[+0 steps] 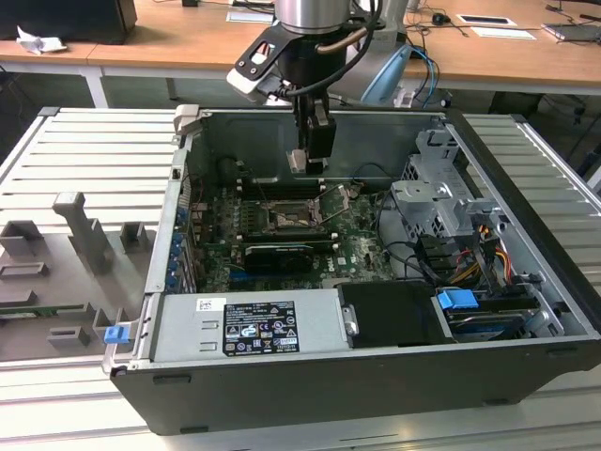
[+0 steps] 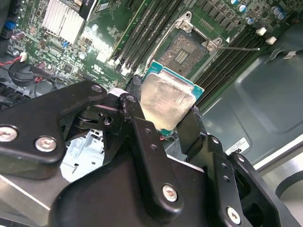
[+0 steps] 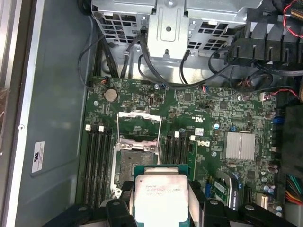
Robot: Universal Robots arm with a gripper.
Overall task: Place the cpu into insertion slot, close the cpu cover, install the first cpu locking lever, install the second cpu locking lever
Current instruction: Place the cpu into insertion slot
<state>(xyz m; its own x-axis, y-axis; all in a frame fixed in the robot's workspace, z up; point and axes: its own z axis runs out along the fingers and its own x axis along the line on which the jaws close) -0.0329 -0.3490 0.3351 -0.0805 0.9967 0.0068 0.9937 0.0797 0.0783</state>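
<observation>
Motherboard [image 3: 208, 118] below, cpu [image 3: 161, 191] within pincer [image 3: 163, 207]

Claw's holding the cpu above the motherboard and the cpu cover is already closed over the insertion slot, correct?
Not quite. The claw does hold the cpu above the motherboard, but the cpu cover is open, swung back off the insertion slot. The first wrist view shows the pin field bare.

Matt silvery metal cpu [image 3: 161, 196] face
</observation>
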